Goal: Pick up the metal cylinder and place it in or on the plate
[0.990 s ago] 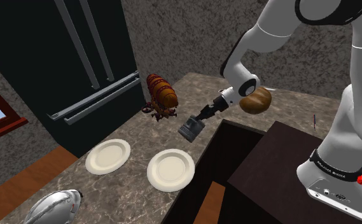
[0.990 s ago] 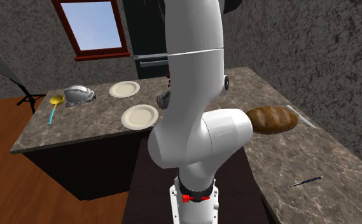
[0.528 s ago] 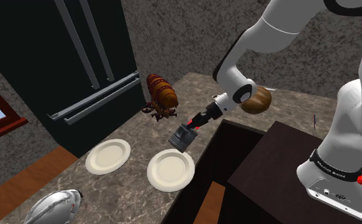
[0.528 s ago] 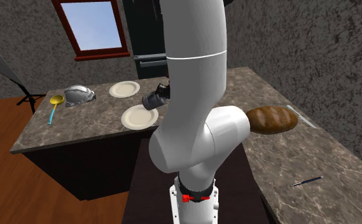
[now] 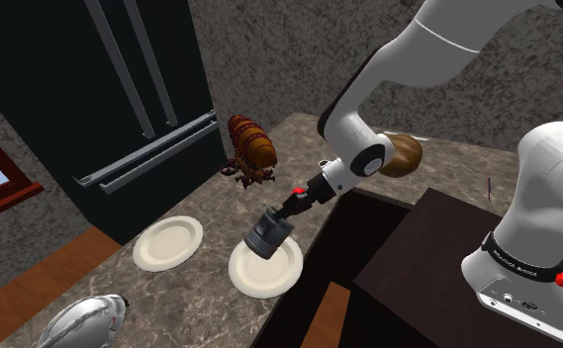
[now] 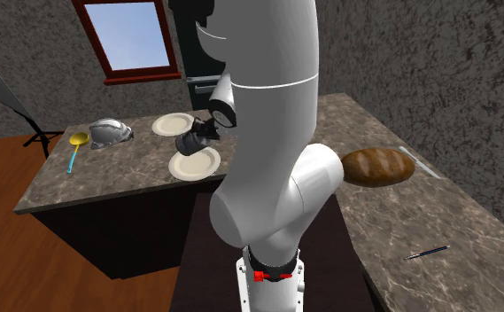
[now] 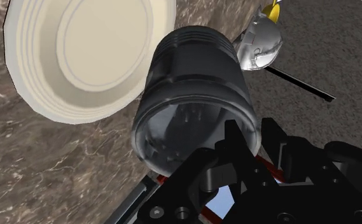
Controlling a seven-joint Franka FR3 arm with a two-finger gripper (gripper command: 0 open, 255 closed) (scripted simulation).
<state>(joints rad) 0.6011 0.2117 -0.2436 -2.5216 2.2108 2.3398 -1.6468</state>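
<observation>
Shifted down and left from mid-frame in the shoulder view since a second ago: gripper [image 5: 279, 218], pinching the dark cylinder [image 5: 266, 235] by its upper end, tilted over the near plate [image 5: 254, 282]. Seems rigid, smooth, probably heavy and slippery; best clamped firmly across the ribbed end. Empty: near plate, also far plate [image 5: 168, 243].

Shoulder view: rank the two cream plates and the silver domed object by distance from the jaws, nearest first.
1. The near plate, right beneath the held cylinder, by the counter's edge.
2. The second plate, to the shoulder view's left of the first.
3. The silver domed object, at the view's lower left corner, clearly farthest.
</observation>
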